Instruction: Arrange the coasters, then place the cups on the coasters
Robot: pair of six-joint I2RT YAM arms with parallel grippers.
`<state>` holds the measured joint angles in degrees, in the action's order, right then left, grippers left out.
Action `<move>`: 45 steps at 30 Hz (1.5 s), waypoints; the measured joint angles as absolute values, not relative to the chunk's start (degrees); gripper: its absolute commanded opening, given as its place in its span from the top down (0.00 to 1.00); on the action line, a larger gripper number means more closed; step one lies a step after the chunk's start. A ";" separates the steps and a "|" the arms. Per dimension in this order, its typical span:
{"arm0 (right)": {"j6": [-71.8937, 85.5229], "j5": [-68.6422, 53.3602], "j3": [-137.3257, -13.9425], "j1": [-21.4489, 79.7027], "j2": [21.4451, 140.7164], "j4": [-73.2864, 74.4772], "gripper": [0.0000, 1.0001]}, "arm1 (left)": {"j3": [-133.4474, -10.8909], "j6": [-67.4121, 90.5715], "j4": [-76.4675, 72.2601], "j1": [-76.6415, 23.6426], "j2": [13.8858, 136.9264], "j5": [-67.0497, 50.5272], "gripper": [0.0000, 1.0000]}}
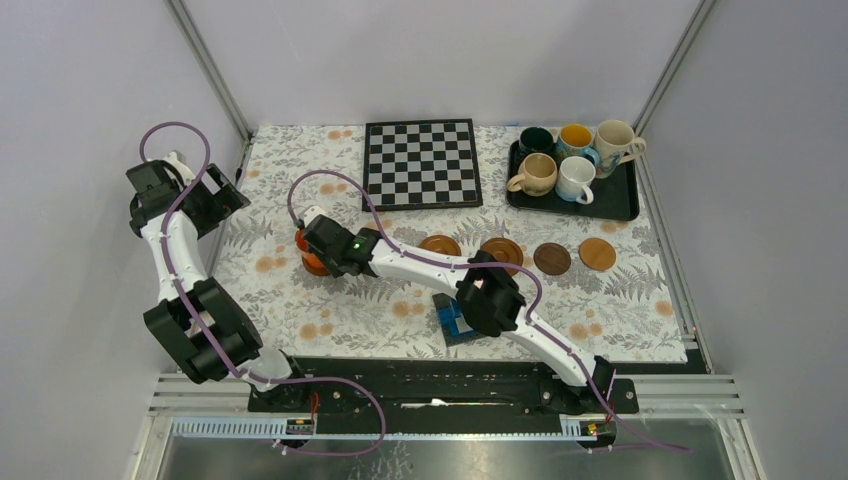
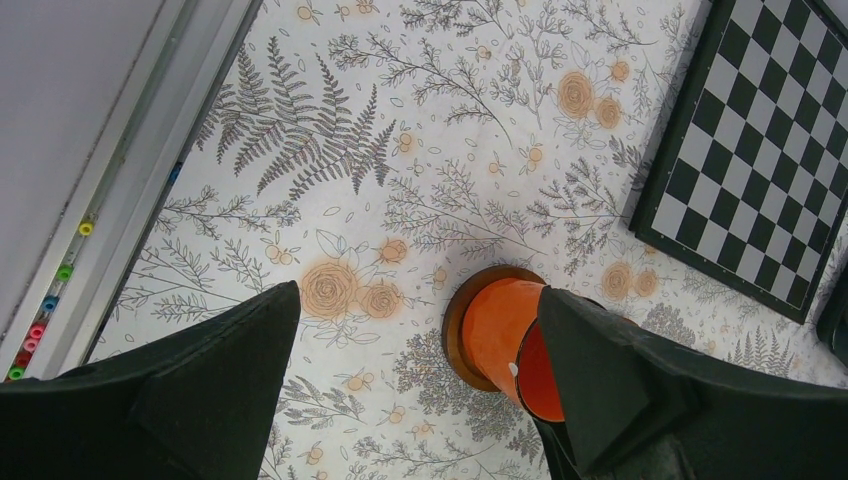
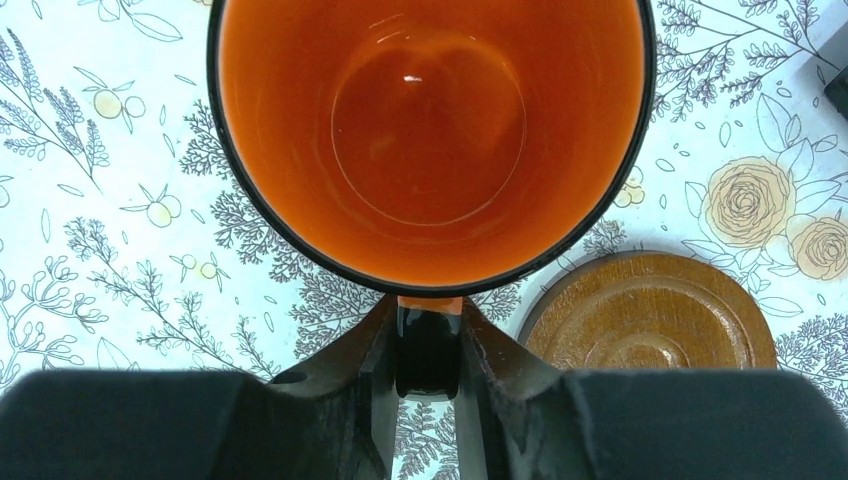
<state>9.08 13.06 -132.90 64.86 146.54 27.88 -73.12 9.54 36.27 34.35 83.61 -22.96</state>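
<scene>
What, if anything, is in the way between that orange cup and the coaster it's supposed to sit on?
Nothing visible. The orange cup stands right over a brown coaster, apparently resting on it, with no object between them. The right tool grips the cup's handle.

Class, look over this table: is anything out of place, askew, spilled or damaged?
Nothing is spilled, tipped or broken. Two things look unrelated to the job: a chessboard at the far side, and a small blue object at the near edge, partly hidden under the right arm. What it is cannot be told.
</scene>
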 measured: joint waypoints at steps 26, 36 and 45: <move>9.47 10.22 -132.77 64.93 146.52 27.57 0.61 | -72.88 9.56 36.27 34.63 83.61 -23.83 0.01; 9.45 8.60 -132.44 65.14 146.41 27.59 0.57 | -72.88 9.56 36.29 34.85 83.61 -23.83 0.01; 9.04 7.46 -132.07 65.41 145.67 27.75 0.36 | -72.88 9.72 36.27 34.94 83.61 -23.99 0.01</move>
<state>9.04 7.46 -132.07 65.41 145.67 27.75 -72.88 9.72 36.27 34.94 83.61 -23.99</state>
